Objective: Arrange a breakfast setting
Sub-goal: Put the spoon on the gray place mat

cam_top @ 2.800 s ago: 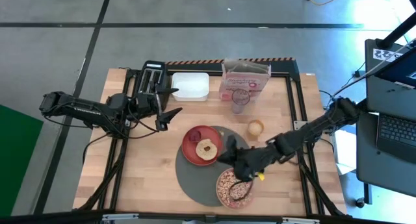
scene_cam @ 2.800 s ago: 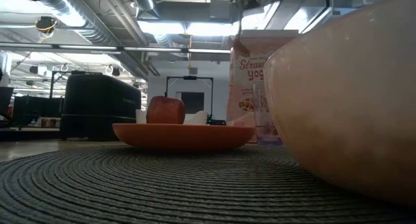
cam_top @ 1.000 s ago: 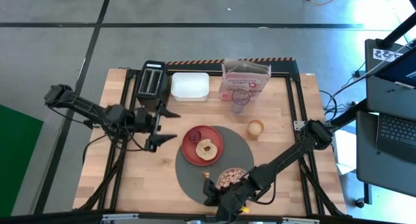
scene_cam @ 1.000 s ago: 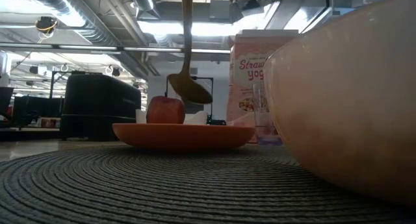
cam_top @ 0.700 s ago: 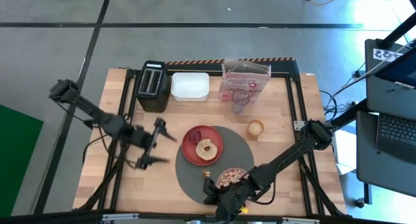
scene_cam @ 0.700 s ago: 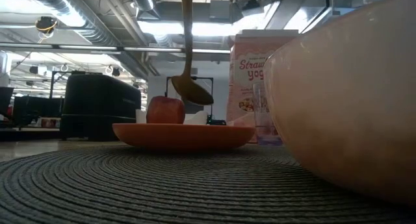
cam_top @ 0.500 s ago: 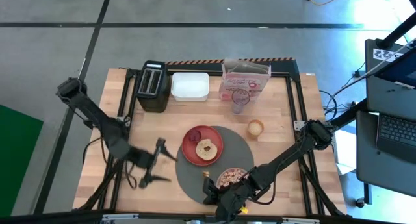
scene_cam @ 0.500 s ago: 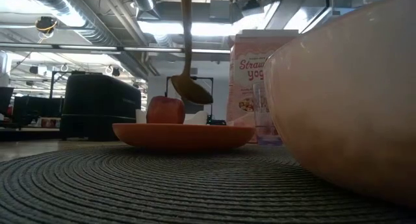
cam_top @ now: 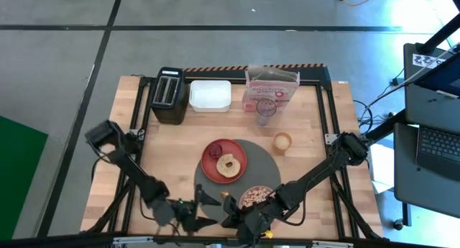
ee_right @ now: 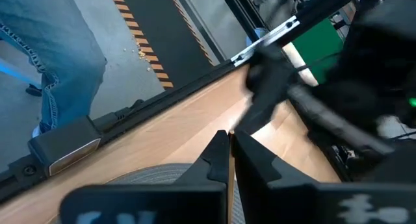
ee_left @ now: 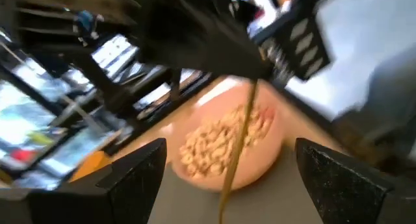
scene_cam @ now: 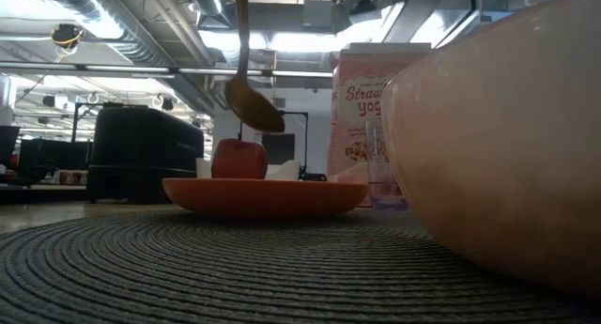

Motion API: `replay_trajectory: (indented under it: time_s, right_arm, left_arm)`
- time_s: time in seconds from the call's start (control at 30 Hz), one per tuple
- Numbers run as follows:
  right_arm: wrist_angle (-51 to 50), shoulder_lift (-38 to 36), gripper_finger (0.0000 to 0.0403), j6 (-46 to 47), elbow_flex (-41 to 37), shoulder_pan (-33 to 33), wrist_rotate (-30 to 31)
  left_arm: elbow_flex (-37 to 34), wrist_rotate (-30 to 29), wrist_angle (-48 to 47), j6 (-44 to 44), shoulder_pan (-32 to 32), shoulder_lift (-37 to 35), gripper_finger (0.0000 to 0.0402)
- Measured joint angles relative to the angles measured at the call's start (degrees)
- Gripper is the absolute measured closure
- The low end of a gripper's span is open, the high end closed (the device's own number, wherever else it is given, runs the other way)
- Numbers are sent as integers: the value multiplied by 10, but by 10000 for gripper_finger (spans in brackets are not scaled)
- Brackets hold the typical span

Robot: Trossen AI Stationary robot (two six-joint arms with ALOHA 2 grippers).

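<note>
At the bottom edge of the overhead frame, just right of centre, the right gripper (cam_top: pixel 231 218) pinches a thin gold spoon (cam_top: pixel 226 200) over the near rim of the round dark-grey mat (cam_top: pixel 260 175); its own wrist camera shows both fingers closed on the spoon's edge (ee_right: pixel 229 152). Just left of it, bottom centre, the left gripper (cam_top: pixel 203 210) hovers above the mat's lower left edge, jaws spread wide, and faces the spoon; the two grippers sit close but apart. The left wrist camera looks between its open fingers at the spoon's handle (ee_left: pixel 237 143), which crosses in front of the pink see-through bowl (ee_left: pixel 231 149), filled with cereal.

That bowl (cam_top: pixel 253 199) sits on the mat's lower right portion, right beside the right gripper. From the table-level camera, its wall (scene_cam: pixel 498 146) fills the right half of the frame, and the spoon's bowl (scene_cam: pixel 252 106) hangs in mid-air at upper centre, above the plate.

Near the frame's centre overhead, the red plate (cam_top: pixel 214 165) overlaps the mat's upper left edge and carries a round toast (cam_top: pixel 228 164) and a dark-red fruit piece (cam_top: pixel 213 151).

Farther up, a small round cup (cam_top: pixel 282 141) stands on the wood just off the mat's upper right. Along the table's far edge stand the black toaster (cam_top: pixel 169 95), the white rectangular tub (cam_top: pixel 210 95) and the pink cereal box (cam_top: pixel 270 88), with a clear glass (cam_top: pixel 264 111) directly before the box.
</note>
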Motion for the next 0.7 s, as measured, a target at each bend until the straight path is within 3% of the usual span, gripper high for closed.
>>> replay_trajectory:
  time_s: [0.17,0.37,0.53,0.7]
  right_arm:
    - [-9,0,394,15,0,0,-5]
    - [-12,0,392,24,0,1,-12]
    - [-30,0,394,24,0,1,-5]
    - [-47,0,393,23,0,1,4]
  left_arm:
    - [54,-60,-2,38,12,72,68]
    - [77,-66,-28,33,25,87,81]
    - [76,-96,-64,-26,15,63,88]
    - [67,-89,-177,-145,-14,2,89]
